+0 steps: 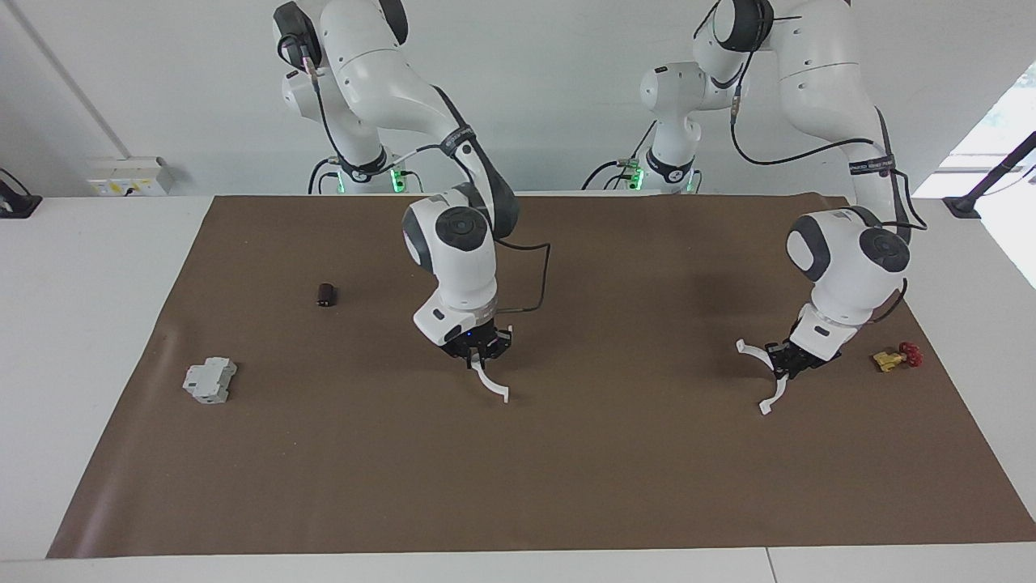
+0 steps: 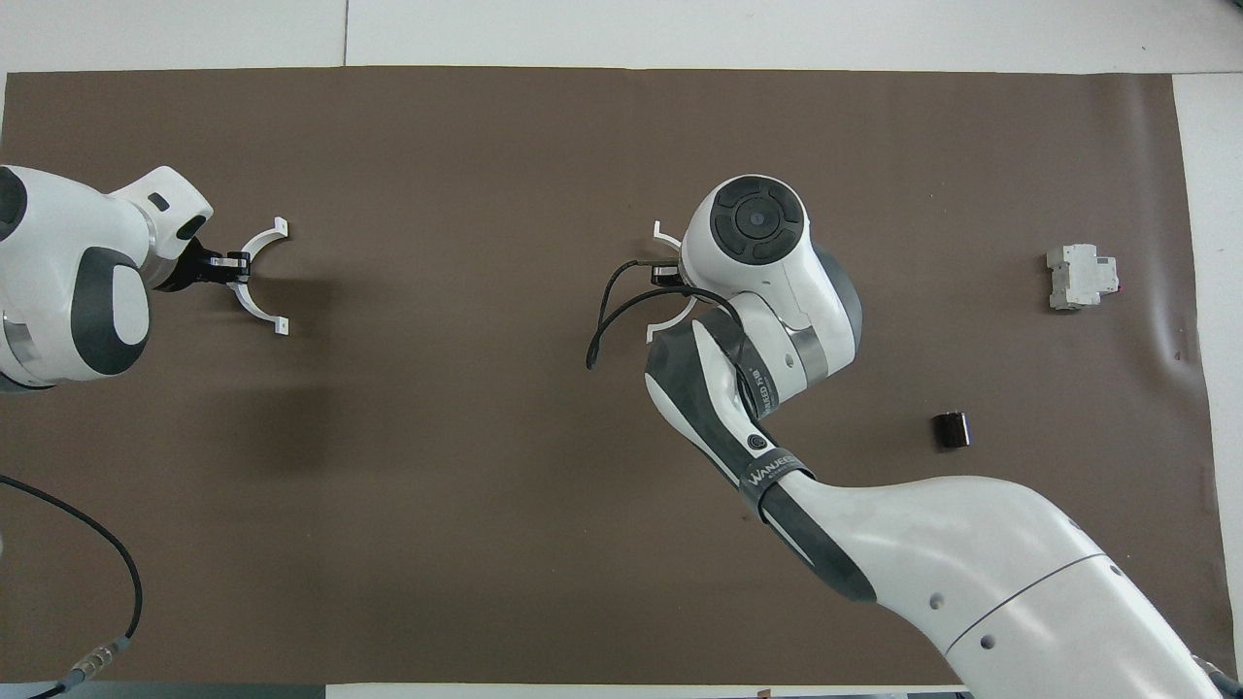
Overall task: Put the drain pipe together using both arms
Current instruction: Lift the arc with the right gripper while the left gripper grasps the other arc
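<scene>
The drain pipe is in two separate white half-circle pieces. My right gripper (image 1: 484, 350) is shut on one piece (image 1: 490, 385) and holds it low over the middle of the brown mat (image 1: 566, 486). In the overhead view the right wrist covers that gripper, and only the piece's ends (image 2: 672, 325) show. My left gripper (image 1: 783, 362) is shut on the other piece (image 1: 753, 353) near the left arm's end of the mat. The overhead view shows this gripper (image 2: 233, 264) gripping the middle of the arc (image 2: 254, 307), with the open side facing the right arm's piece. The two pieces are far apart.
A grey boxy block (image 1: 209, 380) lies near the right arm's end of the mat. A small dark cylinder (image 1: 326, 294) lies nearer to the robots than the block. A yellow-and-red valve (image 1: 897, 356) lies beside the left gripper, toward the mat's edge.
</scene>
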Available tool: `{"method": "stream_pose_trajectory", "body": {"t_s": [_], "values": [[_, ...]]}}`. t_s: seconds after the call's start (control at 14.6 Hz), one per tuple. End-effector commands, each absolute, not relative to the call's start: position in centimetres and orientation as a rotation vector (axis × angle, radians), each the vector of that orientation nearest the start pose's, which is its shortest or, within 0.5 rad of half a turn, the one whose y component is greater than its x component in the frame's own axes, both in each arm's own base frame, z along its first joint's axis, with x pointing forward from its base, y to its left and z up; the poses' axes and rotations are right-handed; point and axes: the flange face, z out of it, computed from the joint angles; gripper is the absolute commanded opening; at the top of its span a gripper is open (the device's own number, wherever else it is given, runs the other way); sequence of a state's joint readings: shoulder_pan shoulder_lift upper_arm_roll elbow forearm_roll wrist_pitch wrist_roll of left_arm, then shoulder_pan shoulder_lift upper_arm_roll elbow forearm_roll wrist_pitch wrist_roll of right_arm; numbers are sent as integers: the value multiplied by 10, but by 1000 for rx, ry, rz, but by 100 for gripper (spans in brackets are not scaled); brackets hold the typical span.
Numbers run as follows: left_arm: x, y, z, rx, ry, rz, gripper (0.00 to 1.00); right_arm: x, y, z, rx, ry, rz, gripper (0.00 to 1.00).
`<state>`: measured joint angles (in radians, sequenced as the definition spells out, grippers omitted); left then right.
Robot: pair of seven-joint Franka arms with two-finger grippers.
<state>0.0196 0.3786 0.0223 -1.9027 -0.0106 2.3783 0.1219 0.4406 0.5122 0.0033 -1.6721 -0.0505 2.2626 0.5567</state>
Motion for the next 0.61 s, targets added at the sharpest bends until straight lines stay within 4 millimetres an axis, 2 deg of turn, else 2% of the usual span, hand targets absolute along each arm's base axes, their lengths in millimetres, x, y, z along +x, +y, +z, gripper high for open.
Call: {"method": "stream_pose_trajectory", "body": {"t_s": [0.0,0.27,0.34,0.55], "values": [[632,29,325,-3116,133,-190,0,607,286,308,-3138,104,-153,0],[629,21,369,-3114,140,-229,0,600,282,301,-3151,14,-129,0],[632,13,379,-3114,161,-219,0,600,282,300,-3153,-46,-126,0],[636,-36,390,-3040,295,-175,0,600,281,300,-3151,-62,-133,3]]}}
